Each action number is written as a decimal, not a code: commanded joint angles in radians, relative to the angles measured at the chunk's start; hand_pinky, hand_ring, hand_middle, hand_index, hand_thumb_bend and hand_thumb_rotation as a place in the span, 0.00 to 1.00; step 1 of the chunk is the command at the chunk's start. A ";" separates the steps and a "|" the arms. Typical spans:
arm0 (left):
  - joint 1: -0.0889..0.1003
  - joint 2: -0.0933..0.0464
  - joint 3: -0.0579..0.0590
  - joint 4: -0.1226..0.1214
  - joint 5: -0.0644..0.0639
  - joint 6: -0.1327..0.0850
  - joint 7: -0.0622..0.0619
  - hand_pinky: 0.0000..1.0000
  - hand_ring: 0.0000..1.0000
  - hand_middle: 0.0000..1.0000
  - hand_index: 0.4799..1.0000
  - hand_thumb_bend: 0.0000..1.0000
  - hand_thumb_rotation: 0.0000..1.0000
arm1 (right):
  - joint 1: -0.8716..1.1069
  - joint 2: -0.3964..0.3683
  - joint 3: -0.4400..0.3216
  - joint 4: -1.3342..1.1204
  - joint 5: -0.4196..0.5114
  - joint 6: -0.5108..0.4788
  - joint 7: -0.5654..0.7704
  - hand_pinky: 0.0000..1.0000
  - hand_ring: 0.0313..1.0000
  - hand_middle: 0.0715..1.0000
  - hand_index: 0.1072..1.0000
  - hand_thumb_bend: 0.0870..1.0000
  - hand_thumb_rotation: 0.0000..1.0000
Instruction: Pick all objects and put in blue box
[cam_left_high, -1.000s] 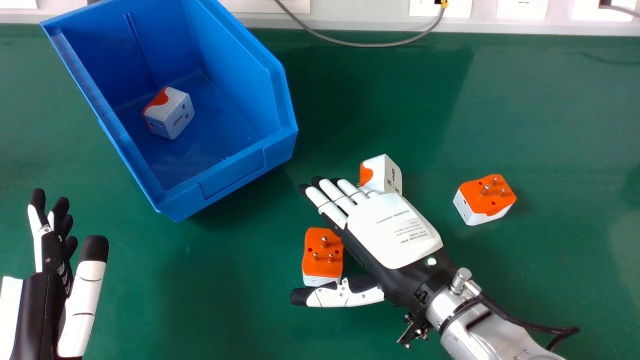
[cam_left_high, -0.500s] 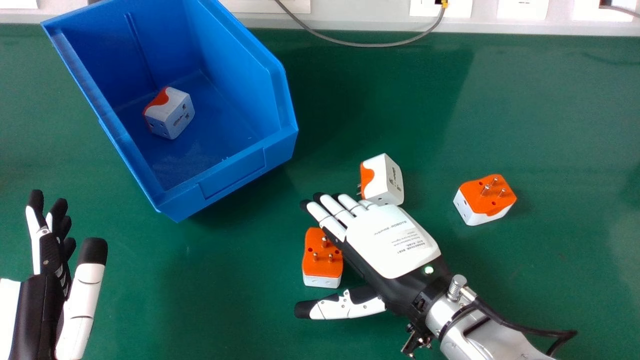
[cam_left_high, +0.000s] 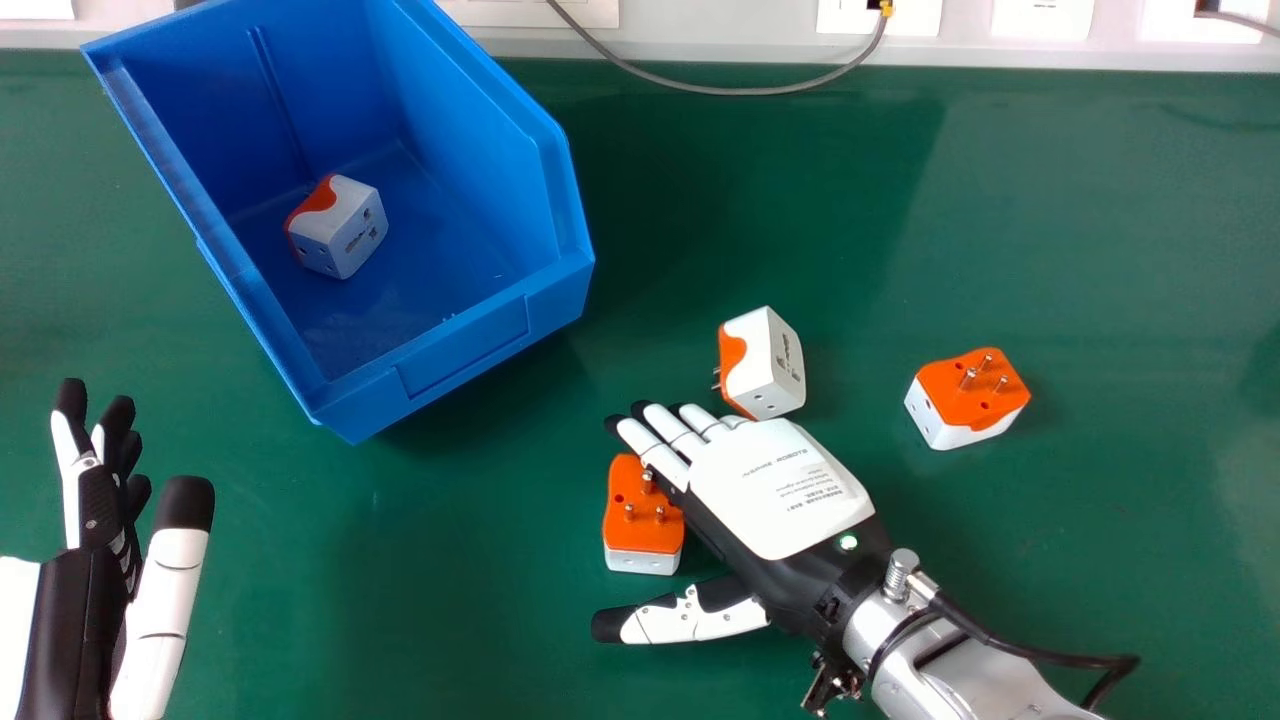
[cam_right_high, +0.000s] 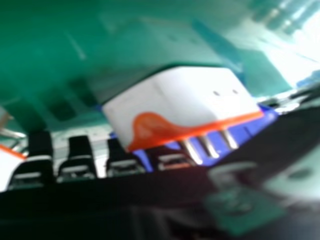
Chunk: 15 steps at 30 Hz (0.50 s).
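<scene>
Bright light fell on the green desk (cam_left_high: 1100, 220), and in the head view the blue box (cam_left_high: 465, 345) cast a broad, soft-edged shadow to its right. In the right hand view, white glare washed out one corner.

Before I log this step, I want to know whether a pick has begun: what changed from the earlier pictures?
The right hand has drawn back toward the robot, uncovering more of the far adapter beyond its fingers. Nothing was grasped or let go. The adapter near its thumb, the rightmost adapter, the blue box and the adapter inside it stayed put.
</scene>
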 joint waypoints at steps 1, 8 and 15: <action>0.009 0.007 0.006 -0.030 -0.006 -0.001 0.000 1.00 1.00 1.00 1.00 0.78 0.98 | -0.024 0.006 0.000 0.011 -0.005 0.008 -0.010 0.79 0.87 0.89 0.89 0.41 0.90; 0.007 0.008 0.009 -0.033 -0.005 0.003 -0.001 0.99 1.00 1.00 1.00 0.78 0.98 | -0.043 0.025 0.005 0.037 -0.010 0.029 -0.012 0.78 0.86 0.88 0.88 0.39 0.88; 0.007 0.012 0.011 -0.034 -0.011 0.007 -0.006 0.99 1.00 1.00 1.00 0.78 0.97 | -0.057 0.042 0.015 0.080 -0.023 0.046 -0.060 0.77 0.85 0.87 0.87 0.39 0.79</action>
